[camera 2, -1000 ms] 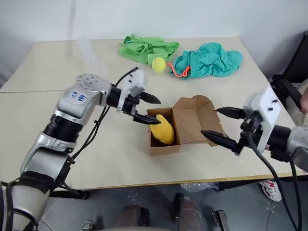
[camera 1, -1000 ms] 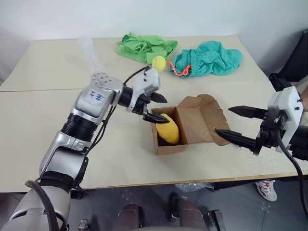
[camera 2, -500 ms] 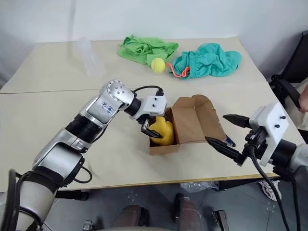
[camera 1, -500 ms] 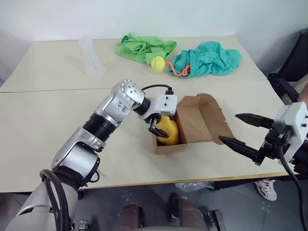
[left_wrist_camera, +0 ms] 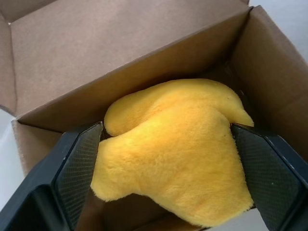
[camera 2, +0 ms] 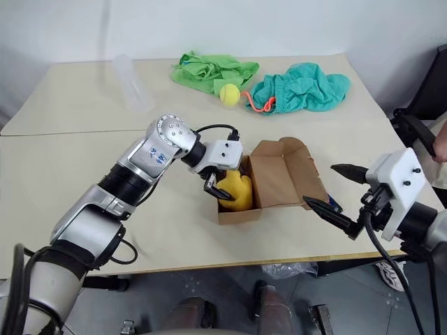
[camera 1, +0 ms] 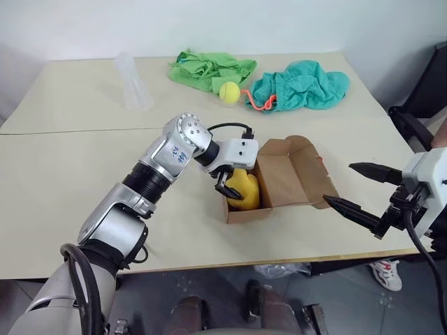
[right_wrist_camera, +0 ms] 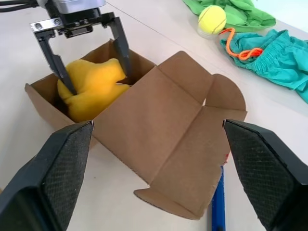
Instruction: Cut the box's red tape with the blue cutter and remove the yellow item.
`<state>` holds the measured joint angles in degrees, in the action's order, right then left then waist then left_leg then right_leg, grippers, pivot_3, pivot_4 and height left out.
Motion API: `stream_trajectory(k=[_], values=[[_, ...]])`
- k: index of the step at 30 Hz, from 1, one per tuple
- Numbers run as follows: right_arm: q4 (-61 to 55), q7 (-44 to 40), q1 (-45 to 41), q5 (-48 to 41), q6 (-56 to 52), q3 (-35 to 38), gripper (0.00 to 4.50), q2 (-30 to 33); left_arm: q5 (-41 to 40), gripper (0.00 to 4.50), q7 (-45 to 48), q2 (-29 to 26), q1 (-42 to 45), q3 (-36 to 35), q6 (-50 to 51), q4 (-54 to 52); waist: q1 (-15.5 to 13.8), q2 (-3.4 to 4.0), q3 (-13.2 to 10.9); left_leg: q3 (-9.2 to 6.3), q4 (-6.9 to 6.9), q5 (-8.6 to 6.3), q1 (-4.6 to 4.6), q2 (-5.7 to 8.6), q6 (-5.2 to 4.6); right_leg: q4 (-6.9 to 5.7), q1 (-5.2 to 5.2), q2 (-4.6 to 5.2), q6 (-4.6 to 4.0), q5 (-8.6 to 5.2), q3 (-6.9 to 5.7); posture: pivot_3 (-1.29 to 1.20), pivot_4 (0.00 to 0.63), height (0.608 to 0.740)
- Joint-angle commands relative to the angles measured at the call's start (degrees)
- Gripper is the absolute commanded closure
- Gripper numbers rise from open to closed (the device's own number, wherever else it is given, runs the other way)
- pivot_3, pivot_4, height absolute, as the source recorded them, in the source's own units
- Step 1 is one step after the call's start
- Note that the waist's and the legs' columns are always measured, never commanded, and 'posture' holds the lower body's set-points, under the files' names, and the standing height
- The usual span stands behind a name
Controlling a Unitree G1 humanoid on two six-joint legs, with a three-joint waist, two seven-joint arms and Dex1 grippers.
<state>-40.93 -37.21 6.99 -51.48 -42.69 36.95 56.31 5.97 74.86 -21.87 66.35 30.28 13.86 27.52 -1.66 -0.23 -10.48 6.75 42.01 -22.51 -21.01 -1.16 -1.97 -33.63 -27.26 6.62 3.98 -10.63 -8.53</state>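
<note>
Here, the left gripper [camera 1: 230, 183] reaches down into the box [camera 1: 276, 183], its 2 fingers spread wide, flanking the yellow item [camera 1: 244, 190] lying lengthwise inside. Right of the splayed lid, the right gripper [camera 1: 357, 190] hovers wide open, empty.

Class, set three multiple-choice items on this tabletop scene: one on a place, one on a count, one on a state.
1. Where is the deep-yellow plush item?
A. inside the brown cardboard box
B. on the teal cloth
C. under the table

2. How many tennis balls lie on the table?
A. none
B. one
C. three

3. How is the left gripper set?
A. shut, away from the box
B. open, fingers either side of the yellow item
C. holding the blue cutter

Answers: 1 A, the plush sits between the box's walls. 2 B, a single ball lies by the green cloth. 3 B, its fingers flank the plush inside the box.
</note>
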Motion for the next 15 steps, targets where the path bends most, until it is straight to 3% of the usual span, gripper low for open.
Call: stream_trajectory(k=[1,15], values=[[0.3,-0.9,-0.9,0.8,0.4,2.6,0.0,1.3,-1.1,0.03,1.9,0.0,-0.6,-1.5,2.0,-2.6,0.0,0.0,0.0,0.0,0.0,0.0,0.0,0.01,0.0,0.0,0.0,0.0,0.0,0.0,0.0,0.0,0.15,0.74],[1.7,-2.1,-2.8,2.5,0.4,1.7,0.0,1.7,-2.2,0.03,6.1,-1.3,-2.0,-1.8,5.6,-7.7,0.0,0.0,0.0,0.03,0.04,0.01,-0.01,0.04,-0.03,-0.01,-0.01,0.01,0.04,0.03,0.05,0.0,0.15,0.74]])
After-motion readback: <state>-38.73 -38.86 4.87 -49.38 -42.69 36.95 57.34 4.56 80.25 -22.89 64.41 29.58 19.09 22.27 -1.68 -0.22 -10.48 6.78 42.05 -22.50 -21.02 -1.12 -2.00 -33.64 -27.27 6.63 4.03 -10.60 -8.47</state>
